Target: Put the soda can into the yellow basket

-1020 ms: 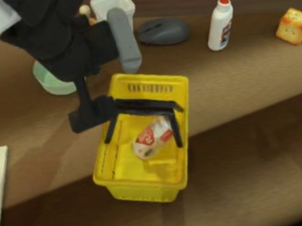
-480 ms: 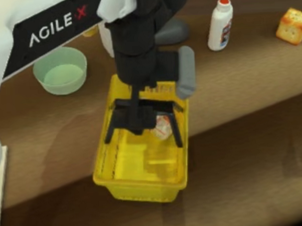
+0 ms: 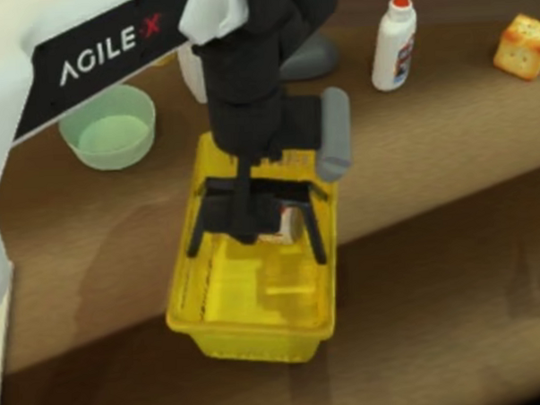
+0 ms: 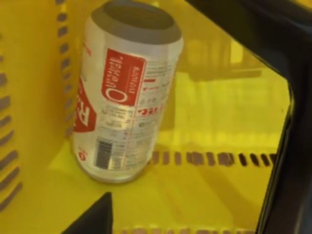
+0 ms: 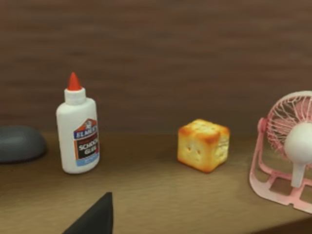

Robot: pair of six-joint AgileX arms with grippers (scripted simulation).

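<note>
Yellow basket (image 3: 256, 302): holds soda can (image 4: 126, 92), on its side by its wall.
Left end effector (image 3: 246, 223): inside basket, grip state unclear.
Right end effector: grip state unclear.

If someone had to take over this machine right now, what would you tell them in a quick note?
Left gripper: down inside the basket, next to the can; fingers hidden, so I cannot tell if it grips.
Right arm: parked off to the right, facing the glue bottle.
Can: lying inside the basket, by a slotted wall.
Done: the can is in the basket.
Left: probably just lift the left arm clear of the handles.
</note>
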